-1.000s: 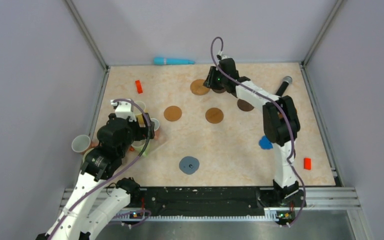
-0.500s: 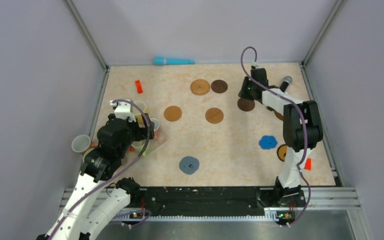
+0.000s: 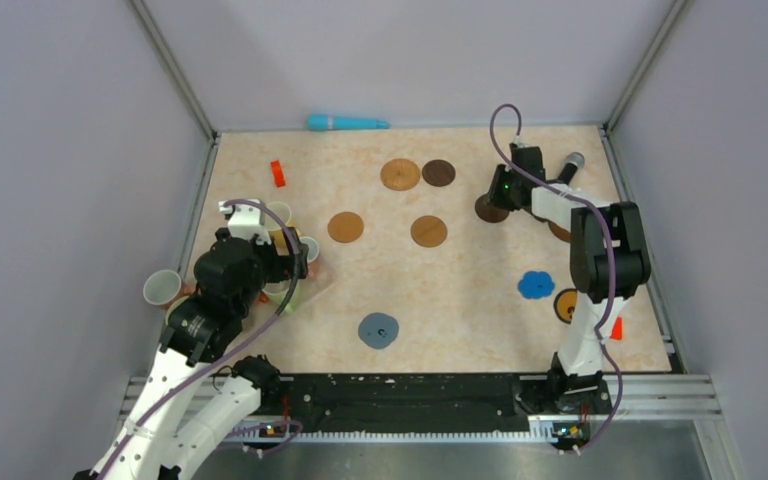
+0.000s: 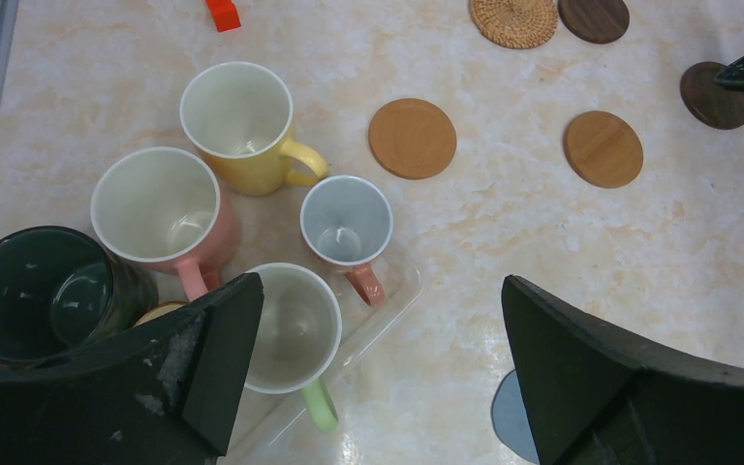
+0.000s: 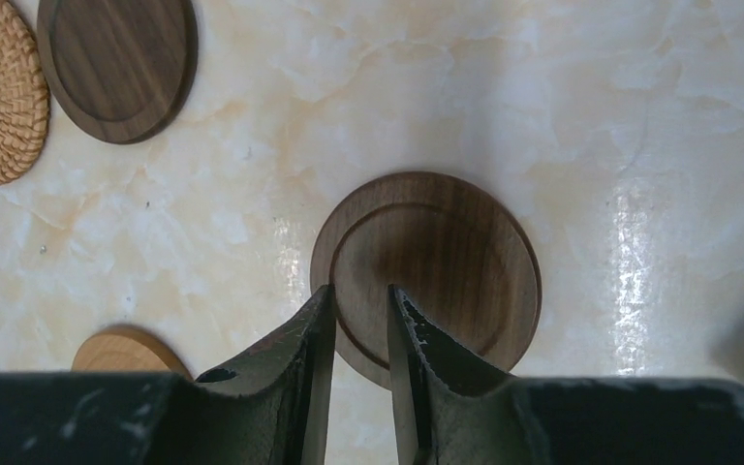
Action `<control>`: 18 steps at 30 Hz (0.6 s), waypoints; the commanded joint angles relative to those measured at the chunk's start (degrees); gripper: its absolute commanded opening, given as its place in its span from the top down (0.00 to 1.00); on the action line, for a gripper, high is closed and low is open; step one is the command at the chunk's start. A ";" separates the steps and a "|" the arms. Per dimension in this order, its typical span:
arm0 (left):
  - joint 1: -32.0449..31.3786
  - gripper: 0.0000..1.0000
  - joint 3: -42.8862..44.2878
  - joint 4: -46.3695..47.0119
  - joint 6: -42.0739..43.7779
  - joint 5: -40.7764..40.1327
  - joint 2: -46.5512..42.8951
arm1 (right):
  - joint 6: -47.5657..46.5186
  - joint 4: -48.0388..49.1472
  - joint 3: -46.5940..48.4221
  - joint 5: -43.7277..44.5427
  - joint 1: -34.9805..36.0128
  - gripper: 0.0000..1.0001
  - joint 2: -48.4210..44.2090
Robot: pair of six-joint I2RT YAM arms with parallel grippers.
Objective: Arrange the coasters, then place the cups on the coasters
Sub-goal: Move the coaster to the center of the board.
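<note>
The left pincer (image 4: 376,291) is spread wide. Beneath it stand five empty cups: yellow (image 4: 237,111), pink (image 4: 155,203) and black (image 4: 39,291), plus green (image 4: 295,325) and coral-red on a clear tray (image 4: 397,291). The right pincer (image 5: 360,295) is nearly pressed together over a dark coaster's (image 5: 436,262) rim; whether it pinches the rim cannot be told.

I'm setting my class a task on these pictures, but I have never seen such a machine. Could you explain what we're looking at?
These are two robot arms bolted to a table. The wide picture looks down from above; the other two come from a camera on each arm's wrist. Round coasters lie spread over the table, and the cups stand clustered on the left. The left gripper hangs wide open above the cups, holding nothing. The right gripper has its fingers almost together at the edge of a dark wooden coaster; whether it grips it is unclear.
</note>
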 commanded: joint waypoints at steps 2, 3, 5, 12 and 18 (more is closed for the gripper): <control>-0.06 0.02 -0.20 1.92 -0.49 -0.34 -0.63 | -0.04 2.82 -1.65 -2.16 0.43 0.76 -1.44; -0.08 0.02 -0.21 1.97 -0.49 -0.34 -0.63 | 0.19 3.11 -1.77 -2.88 0.38 0.78 -1.05; -0.07 0.02 -0.22 2.05 -0.49 -0.46 -0.67 | 0.69 3.87 -2.35 -4.63 0.45 0.82 -0.47; -0.07 0.02 -0.14 2.14 -0.57 -0.29 -0.71 | 4.10 9.28 -3.84 -9.60 1.29 0.85 1.82; -0.11 0.02 -0.32 2.25 -0.49 -0.75 -1.18 | 5.61 10.06 -1.59 -10.32 3.08 0.86 5.27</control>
